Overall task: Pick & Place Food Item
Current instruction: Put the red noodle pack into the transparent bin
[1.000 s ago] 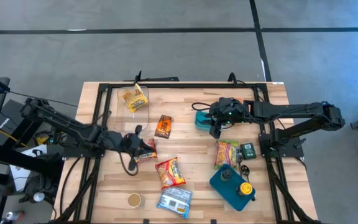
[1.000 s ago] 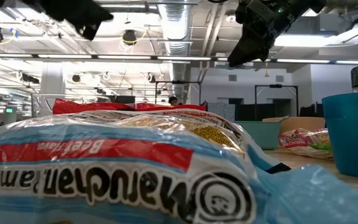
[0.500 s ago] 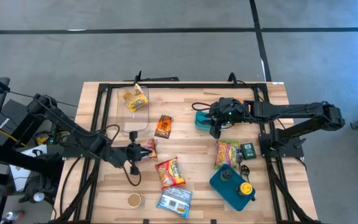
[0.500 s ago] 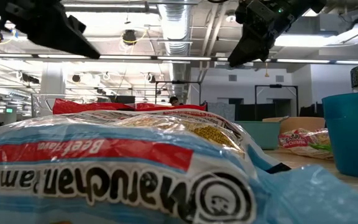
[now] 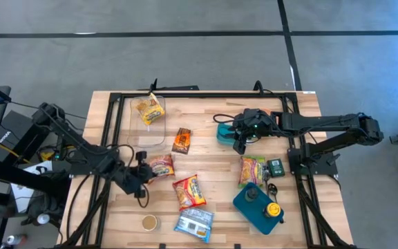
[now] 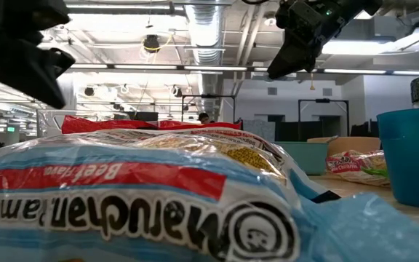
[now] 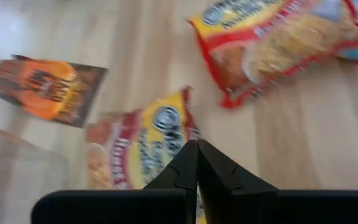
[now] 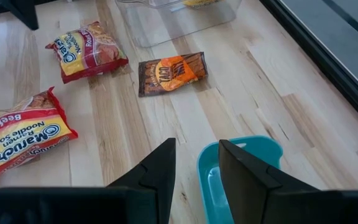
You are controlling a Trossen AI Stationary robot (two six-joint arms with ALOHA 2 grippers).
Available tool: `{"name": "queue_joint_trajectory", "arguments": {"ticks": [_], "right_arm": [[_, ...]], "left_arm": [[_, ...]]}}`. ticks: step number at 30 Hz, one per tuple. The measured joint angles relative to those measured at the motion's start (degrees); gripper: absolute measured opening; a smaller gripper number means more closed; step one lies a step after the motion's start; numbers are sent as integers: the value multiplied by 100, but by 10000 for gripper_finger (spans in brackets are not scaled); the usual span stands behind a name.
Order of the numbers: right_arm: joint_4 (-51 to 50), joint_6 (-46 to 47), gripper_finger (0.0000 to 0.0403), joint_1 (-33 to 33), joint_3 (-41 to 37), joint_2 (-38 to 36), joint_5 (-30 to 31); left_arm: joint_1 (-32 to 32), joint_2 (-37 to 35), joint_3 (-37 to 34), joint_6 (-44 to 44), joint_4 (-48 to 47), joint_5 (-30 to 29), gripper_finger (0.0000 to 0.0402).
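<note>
Several food packets lie flat on the wooden table (image 5: pixel 213 173). A small red-and-yellow noodle packet (image 5: pixel 161 164) (image 7: pixel 145 152) is just ahead of my left gripper (image 5: pixel 142 173) (image 7: pixel 196 163). That gripper is shut, points slantwise down at the packet and hangs above the table in the low view (image 6: pixel 28 51). An orange packet (image 5: pixel 181 140) lies farther back. My right gripper (image 5: pixel 240 142) (image 8: pixel 194 163) is open and hovers high over the near rim of a teal container (image 5: pixel 224 131) (image 8: pixel 244 171).
A clear tub (image 5: pixel 147 121) at the far left holds a yellow packet (image 5: pixel 148 109). Nearer lie a red ramen packet (image 5: pixel 189 191), a blue ramen packet (image 5: pixel 194 223), a green-and-red packet (image 5: pixel 251 171), a teal dish (image 5: pixel 258 207) and a small round lid (image 5: pixel 149 222).
My left gripper has drawn back from over the small red-and-yellow packet toward the table's left and near edges, sinking and tipping further downward, so the packet now shows in full. It has stayed shut.
</note>
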Motion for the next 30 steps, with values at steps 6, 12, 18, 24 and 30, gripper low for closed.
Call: {"name": "queue_joint_trajectory", "arguments": {"ticks": [6,12,18,24,30], "right_arm": [[-58,0,115,0,0,0,0],[-70,-2,115,0,0,0,0],[-68,-18,115,0,0,0,0],[-68,-18,115,0,0,0,0],[-65,-71,115,0,0,0,2]], "left_arm": [[-278,0,0,-404,-214,185,0],[-373,102,0,-947,-333,182,0],[-373,677,0,-1381,-338,277,0],[-372,1042,0,-1729,-341,505,0],[-369,1007,0,-1988,-337,545,0]]}}
